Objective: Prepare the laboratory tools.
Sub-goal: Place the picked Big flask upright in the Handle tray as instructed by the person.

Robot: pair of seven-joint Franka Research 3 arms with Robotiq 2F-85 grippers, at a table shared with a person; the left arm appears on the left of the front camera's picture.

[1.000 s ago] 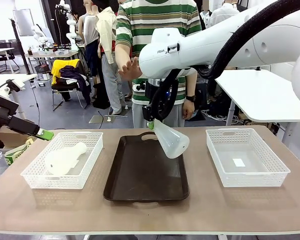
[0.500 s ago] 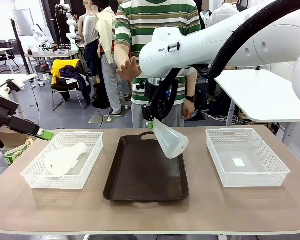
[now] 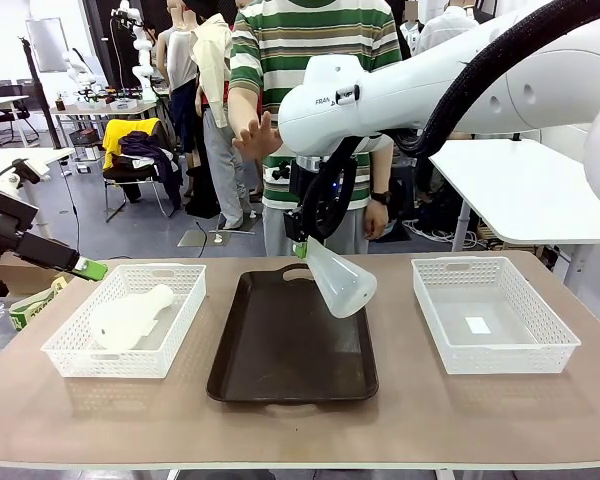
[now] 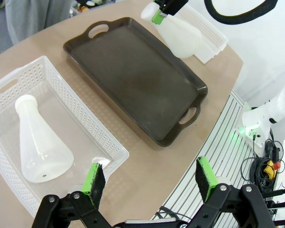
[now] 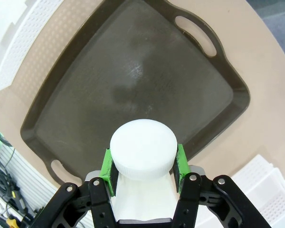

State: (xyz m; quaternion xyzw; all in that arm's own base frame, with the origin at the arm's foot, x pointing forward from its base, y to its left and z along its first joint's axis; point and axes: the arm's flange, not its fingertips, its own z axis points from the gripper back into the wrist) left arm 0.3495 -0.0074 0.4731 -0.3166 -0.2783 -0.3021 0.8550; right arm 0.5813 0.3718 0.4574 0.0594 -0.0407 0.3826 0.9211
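Over the far end of the dark brown rectangular tray (image 3: pixel 280 372), the right gripper (image 3: pixel 302 247) clamps a tilted frosted-white conical flask (image 3: pixel 340 282) (by its neck); the left gripper (image 4: pixel 149 175) gapes near the white mesh basket (image 3: pixel 120 362) holding the second flask (image 3: pixel 130 318).

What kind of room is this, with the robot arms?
Probably a robot lab or workshop. The right gripper holds a frosted flask above a brown tray, and a second flask lies in a white basket.

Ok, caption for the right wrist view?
Right gripper shut on a frosted flask, hanging over the dark brown tray.
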